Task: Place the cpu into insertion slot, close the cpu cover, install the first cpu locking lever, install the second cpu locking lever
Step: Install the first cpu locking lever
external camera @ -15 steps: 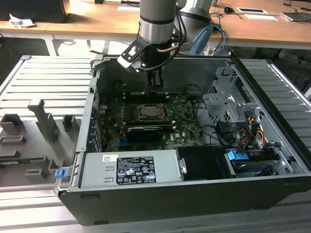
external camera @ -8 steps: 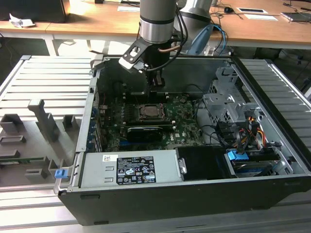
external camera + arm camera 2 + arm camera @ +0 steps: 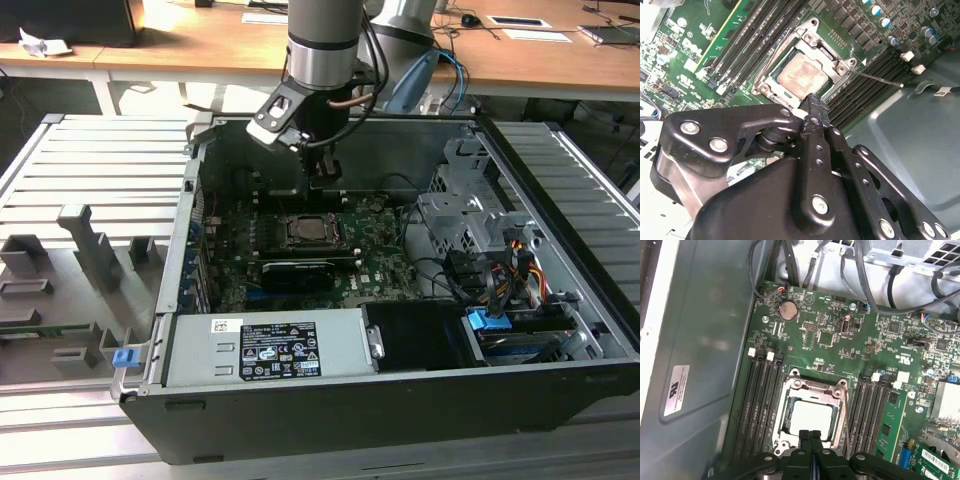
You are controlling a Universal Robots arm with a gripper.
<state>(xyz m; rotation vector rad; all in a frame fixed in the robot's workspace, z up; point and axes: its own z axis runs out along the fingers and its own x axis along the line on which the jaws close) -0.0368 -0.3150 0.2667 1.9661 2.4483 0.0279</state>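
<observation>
The cpu (image 3: pixel 810 418) lies flat in the insertion slot (image 3: pixel 310 231), its pale metal face showing in both wrist views (image 3: pixel 801 75). The silver cpu cover (image 3: pixel 813 387) lies down around the chip as a frame (image 3: pixel 838 65). A thin silver locking lever (image 3: pixel 876 78) sticks out from one socket corner over the memory slots. My gripper (image 3: pixel 810 434) hovers just above the socket's edge, fingers shut together with nothing between them. In the exterior view the gripper (image 3: pixel 322 183) hangs over the far side of the socket.
Memory slots (image 3: pixel 760 400) flank the socket on both sides. A long black card (image 3: pixel 297 272) lies in front of the socket, then the power supply (image 3: pixel 270 352). Drive cage and cables (image 3: pixel 480 235) crowd the exterior view's right. The case wall (image 3: pixel 700 340) stands close by.
</observation>
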